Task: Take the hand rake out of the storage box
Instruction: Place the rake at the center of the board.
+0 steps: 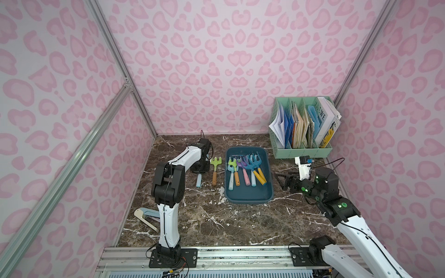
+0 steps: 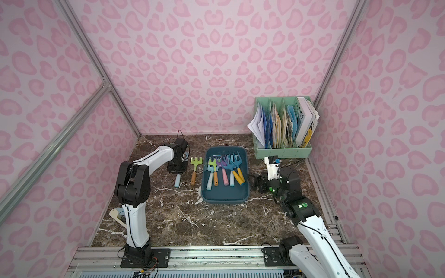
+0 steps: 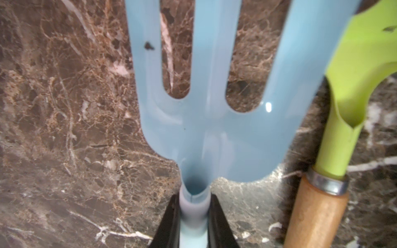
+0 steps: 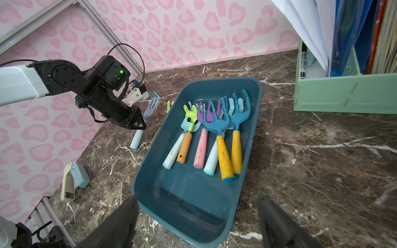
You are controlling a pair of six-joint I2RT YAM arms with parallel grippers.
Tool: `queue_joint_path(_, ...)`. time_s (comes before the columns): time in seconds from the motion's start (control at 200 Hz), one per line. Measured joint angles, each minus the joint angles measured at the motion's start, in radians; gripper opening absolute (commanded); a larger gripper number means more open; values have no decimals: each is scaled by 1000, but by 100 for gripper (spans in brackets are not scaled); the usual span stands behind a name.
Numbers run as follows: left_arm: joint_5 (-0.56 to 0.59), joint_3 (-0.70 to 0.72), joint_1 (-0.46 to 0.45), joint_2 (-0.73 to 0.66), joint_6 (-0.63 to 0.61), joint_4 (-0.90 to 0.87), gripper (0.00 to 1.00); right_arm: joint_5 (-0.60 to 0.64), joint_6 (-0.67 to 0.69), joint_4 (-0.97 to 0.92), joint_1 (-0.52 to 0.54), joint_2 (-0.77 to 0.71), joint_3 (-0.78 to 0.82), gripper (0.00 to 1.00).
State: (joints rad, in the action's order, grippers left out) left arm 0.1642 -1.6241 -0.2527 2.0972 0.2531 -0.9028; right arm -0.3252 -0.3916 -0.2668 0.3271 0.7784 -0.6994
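Pale-blue hand rake (image 3: 204,133) | neck clamped by left gripper (image 3: 194,201), head hidden from above | right gripper (image 4: 197,199) spread

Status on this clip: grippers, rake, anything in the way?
Left gripper shut on light-blue rake, outside storage box. Right gripper open, empty. Green rake close alongside.
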Motion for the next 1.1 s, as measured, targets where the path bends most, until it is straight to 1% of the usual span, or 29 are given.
queue_joint_path(0.09, -1, -14, 0, 19, -15, -8, 19, -1, 0, 0, 0, 0, -2, 88)
queue_joint_path(0.165, -3, -20, 0, 29, -20, -19, 24, -2, 0, 0, -1, 0, -3, 88)
queue_joint_path(0.32, -25, -34, 2, 52, -21, -33, 28, -7, 0, 0, -2, 0, -3, 88)
queue_joint_path(0.605, -24, -29, 4, 45, -21, -39, 36, -16, -1, 0, -4, -3, -10, 88)
queue_joint_path(0.635, -21, -22, 4, 32, -22, -38, 39, -19, -1, 0, -4, -3, -10, 88)
queue_joint_path(0.77, -9, 26, 4, -95, -24, -14, 56, -23, -1, 0, -5, -4, -16, 91)
queue_joint_path(0.8, -10, 34, 4, -127, -24, -6, 59, -25, -1, 0, -5, -4, -16, 92)
queue_joint_path(0.96, -34, 113, -8, -327, -20, 49, 60, -39, 3, 3, -6, -2, -14, 96)
queue_joint_path(1.1, -93, 251, -66, -560, -16, 108, 60, -46, 20, 10, -6, 27, -7, 97)
